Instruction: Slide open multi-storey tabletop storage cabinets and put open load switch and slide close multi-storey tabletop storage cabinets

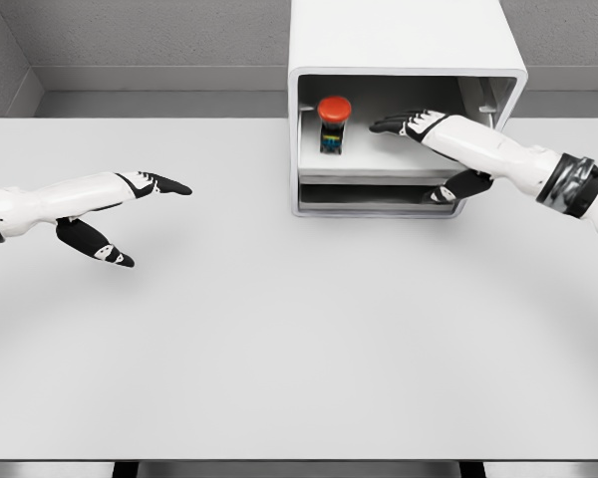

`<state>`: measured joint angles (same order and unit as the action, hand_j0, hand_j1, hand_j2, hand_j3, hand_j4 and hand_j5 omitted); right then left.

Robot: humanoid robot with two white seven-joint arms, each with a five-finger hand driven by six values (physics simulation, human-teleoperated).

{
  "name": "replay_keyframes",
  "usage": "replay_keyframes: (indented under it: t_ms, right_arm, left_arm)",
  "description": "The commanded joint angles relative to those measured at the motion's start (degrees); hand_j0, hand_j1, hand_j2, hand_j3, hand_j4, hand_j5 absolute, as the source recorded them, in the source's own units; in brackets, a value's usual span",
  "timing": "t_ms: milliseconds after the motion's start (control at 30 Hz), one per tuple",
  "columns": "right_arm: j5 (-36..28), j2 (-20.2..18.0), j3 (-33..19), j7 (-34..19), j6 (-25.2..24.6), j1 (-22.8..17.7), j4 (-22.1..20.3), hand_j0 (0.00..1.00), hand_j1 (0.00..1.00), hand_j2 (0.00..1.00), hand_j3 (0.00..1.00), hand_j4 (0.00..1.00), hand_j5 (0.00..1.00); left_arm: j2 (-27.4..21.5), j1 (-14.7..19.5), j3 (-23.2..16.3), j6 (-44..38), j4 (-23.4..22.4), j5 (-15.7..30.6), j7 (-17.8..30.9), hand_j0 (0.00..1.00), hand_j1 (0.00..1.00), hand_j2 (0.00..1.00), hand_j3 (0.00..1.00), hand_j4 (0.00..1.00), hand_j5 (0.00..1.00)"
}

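Right hand [434, 149], fingers extended and holding nothing, reaches into the white cabinet [399, 40] at the far side of the table [299, 349]; its fingertips lie over the pulled-out upper drawer [379, 157], while the thumb [448, 191] hangs at the front of the lower drawer [364, 195], possibly touching it. The switch [333, 123], with a red mushroom cap on a dark body, stands upright in the upper drawer, just left of the fingertips and apart from them. Left hand [130, 204] hovers open over the table, well left of the cabinet.
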<state>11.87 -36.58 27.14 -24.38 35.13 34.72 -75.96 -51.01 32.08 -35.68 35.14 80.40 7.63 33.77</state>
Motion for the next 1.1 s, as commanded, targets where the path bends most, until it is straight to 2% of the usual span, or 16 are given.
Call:
replay_keyframes:
  t_ms: [0,133,200,267,300,333,467,533,600,633,800,967,1067]
  right_arm:
    - [-0.53,-0.34,-0.33,0.04,-0.13,0.00,-0.07,1.00,1.00,1.00,1.00,1.00,1.00]
    - [-0.62,0.10,-0.24,0.04,-0.13,1.32,2.31,1.00,1.00,1.00,1.00,1.00,1.00]
    - [-0.62,0.19,-0.24,0.04,-0.13,1.14,2.04,1.00,1.00,1.00,1.00,1.00,1.00]
    - [-0.79,-0.78,-0.51,0.12,-0.13,0.70,-0.15,1.00,1.00,1.00,1.00,1.00,1.00]
    - [-2.98,-3.32,-0.77,0.21,-0.13,-0.26,-1.56,1.00,1.00,1.00,1.00,1.00,1.00]
    - [-4.22,-4.20,-0.68,0.21,-0.13,-0.26,-1.74,1.00,1.00,1.00,1.00,1.00,1.00]
    - [-5.01,-6.75,-0.86,0.30,-0.13,-2.11,-5.07,1.00,1.00,1.00,1.00,1.00,1.00]
    - [-5.71,-9.74,-0.68,0.30,-0.13,-3.51,-8.68,1.00,1.00,1.00,1.00,1.00,1.00]
    - [-7.21,-11.50,-0.68,0.48,-0.13,-3.96,-9.64,1.00,1.00,1.00,1.00,1.00,1.00]
    - [-7.38,-12.55,-0.68,0.48,-0.13,-4.48,-11.49,1.00,1.00,1.00,1.00,1.00,1.00]
    - [-7.38,-15.45,-0.24,0.56,-0.13,-5.98,-17.55,1.00,1.00,1.00,1.00,1.00,1.00]
    - [-7.38,-17.65,0.20,0.48,-0.13,-7.73,-18.17,0.99,0.99,0.99,0.99,0.99,0.99]
    - [-6.94,-17.92,3.89,0.12,-0.13,-7.82,-17.91,0.91,0.91,0.91,0.91,0.91,0.91]
  left_arm:
    - [-0.05,0.00,0.08,-0.14,0.02,0.45,-0.02,1.00,1.00,1.00,1.00,1.00,1.00]
    - [-0.05,0.00,0.00,-0.14,0.02,0.45,-0.02,1.00,1.00,1.00,1.00,1.00,1.00]
    - [-0.05,0.00,0.00,-0.14,0.10,0.54,-0.02,1.00,1.00,1.00,1.00,1.00,1.00]
    - [-0.05,0.00,0.00,-0.14,0.10,0.54,-0.02,1.00,1.00,1.00,1.00,1.00,1.00]
    - [-0.05,0.00,0.00,-0.14,0.10,0.54,-0.02,1.00,1.00,1.00,1.00,1.00,1.00]
    - [-0.05,0.00,0.00,-0.14,0.10,0.54,-0.02,1.00,1.00,1.00,1.00,1.00,1.00]
    - [-0.05,0.00,0.00,-0.14,0.10,0.54,-0.02,1.00,1.00,1.00,1.00,1.00,1.00]
    - [-0.05,0.00,0.00,-0.14,0.10,0.54,-0.02,1.00,1.00,1.00,1.00,1.00,1.00]
    - [-0.05,0.00,0.00,-0.14,0.10,0.54,-0.02,1.00,1.00,1.00,1.00,1.00,1.00]
    - [-0.05,0.00,0.00,-0.14,0.10,0.54,-0.02,1.00,1.00,1.00,1.00,1.00,1.00]
    - [-0.05,0.00,0.00,-0.14,0.10,0.63,-0.02,1.00,1.00,1.00,1.00,1.00,1.00]
    - [0.65,0.00,0.00,-0.14,0.10,0.45,-0.01,1.00,1.00,1.00,1.00,1.00,1.00]
    - [0.65,0.00,0.00,-0.14,0.02,0.45,0.95,1.00,1.00,1.00,1.00,1.00,1.00]
